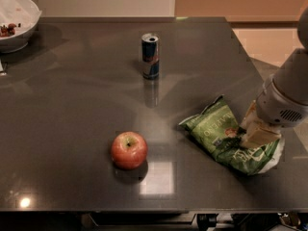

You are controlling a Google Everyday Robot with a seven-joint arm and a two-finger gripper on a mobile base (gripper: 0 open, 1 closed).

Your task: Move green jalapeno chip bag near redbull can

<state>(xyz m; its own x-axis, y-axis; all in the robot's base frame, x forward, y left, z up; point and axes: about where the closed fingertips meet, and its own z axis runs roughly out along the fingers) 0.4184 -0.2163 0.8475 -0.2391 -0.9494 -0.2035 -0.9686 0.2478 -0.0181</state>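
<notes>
The tool overlaps the right end of the chip bag, near right on the worktop; its grip I cannot tell. Crinkly foil could slip free before reaching the far can.

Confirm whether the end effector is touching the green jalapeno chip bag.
Cannot tell. In the camera view the end effector overlaps the right end of the green jalapeno chip bag, but no contact line or gap shows.

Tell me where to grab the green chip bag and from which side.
Grip the green jalapeno chip bag at its crinkled white-edged end, coming from above: it is bunched up there, next to the fingers. The claw sits over that end.
</notes>
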